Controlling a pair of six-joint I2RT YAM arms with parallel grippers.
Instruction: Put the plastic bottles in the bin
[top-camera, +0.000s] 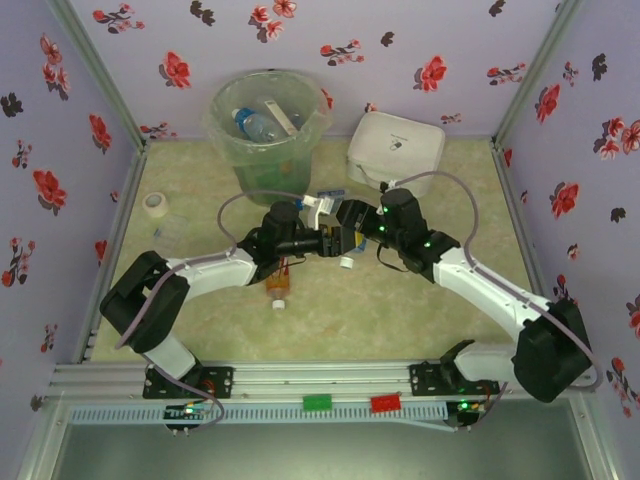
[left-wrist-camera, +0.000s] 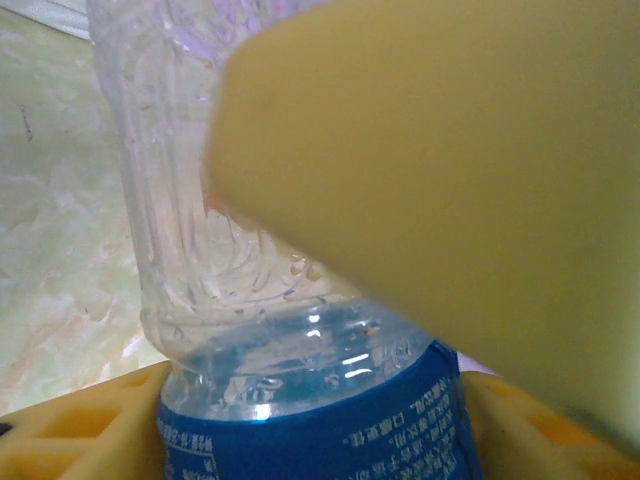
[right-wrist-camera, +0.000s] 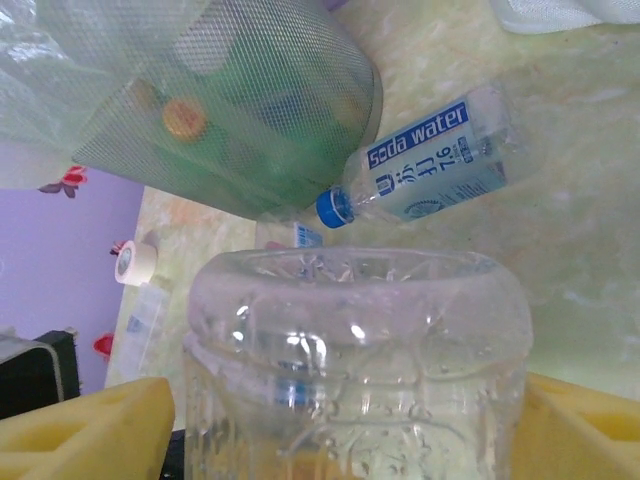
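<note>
A clear plastic bottle with a blue label (left-wrist-camera: 300, 430) hangs above the table's middle between both grippers. My left gripper (left-wrist-camera: 310, 425) is shut on its labelled part, yellow pads pressing both sides. My right gripper (right-wrist-camera: 350, 410) stands open around the bottle's other end (right-wrist-camera: 355, 330), with a small gap at its left finger (right-wrist-camera: 100, 425). From above, the left gripper (top-camera: 318, 241) (top-camera: 342, 240) and right gripper meet tip to tip. The bin (top-camera: 300, 150) stands at the back left, holding bottles (top-camera: 258, 124). A soda-water bottle (right-wrist-camera: 435, 165) lies by the bin (right-wrist-camera: 230, 110). An amber bottle (top-camera: 279, 287) lies under the left arm.
A white lidded box (top-camera: 395, 150) sits at the back right, just behind the right gripper. A tape roll (top-camera: 154, 204) and a clear plastic item (top-camera: 170, 230) lie at the left edge. Flowered walls close in the table on three sides.
</note>
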